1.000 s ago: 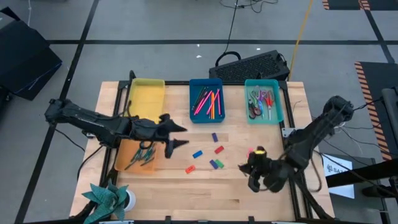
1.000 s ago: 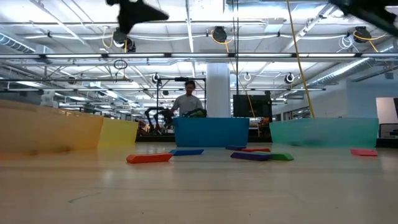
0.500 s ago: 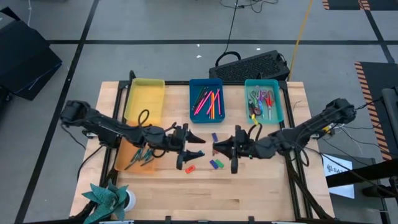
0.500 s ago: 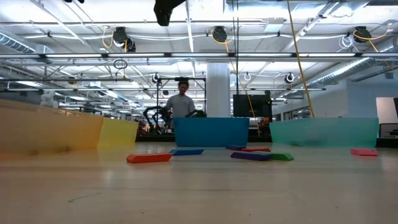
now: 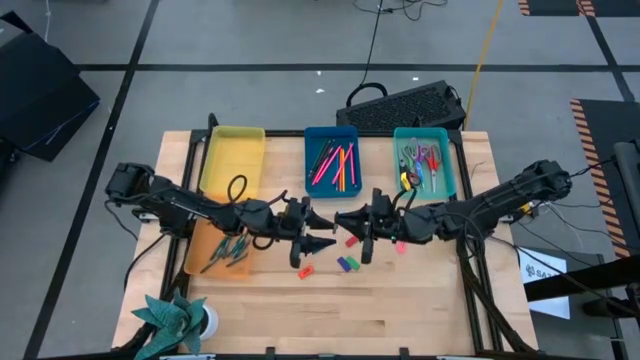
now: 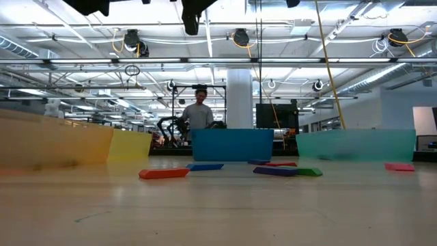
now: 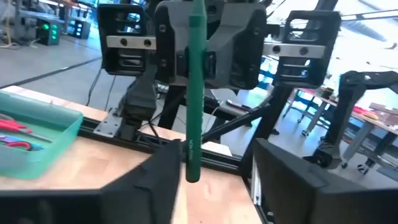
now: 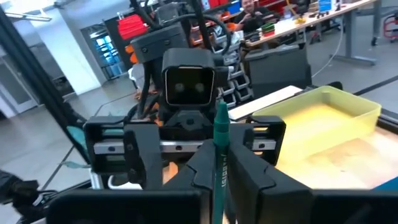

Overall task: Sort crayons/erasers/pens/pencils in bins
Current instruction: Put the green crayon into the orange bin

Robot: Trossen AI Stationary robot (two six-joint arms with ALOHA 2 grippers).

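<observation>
Facing above the erasers (image 5: 347,263), both pincers met at one green stick (image 7: 194,93): left pincer (image 5: 318,232) still closing, right pincer (image 5: 346,228) clenched; mistimed release risked dropping it.

Yellow bin (image 5: 234,150), blue bin (image 5: 331,135), teal bin (image 5: 424,135), orange bin (image 5: 205,255); green pen (image 7: 194,93); pale wooden tabletop (image 5: 400,300).

both arms meeting mid-table, erasers (image 5: 347,263) scattered below, three bins (image 5: 331,160) behind
</observation>
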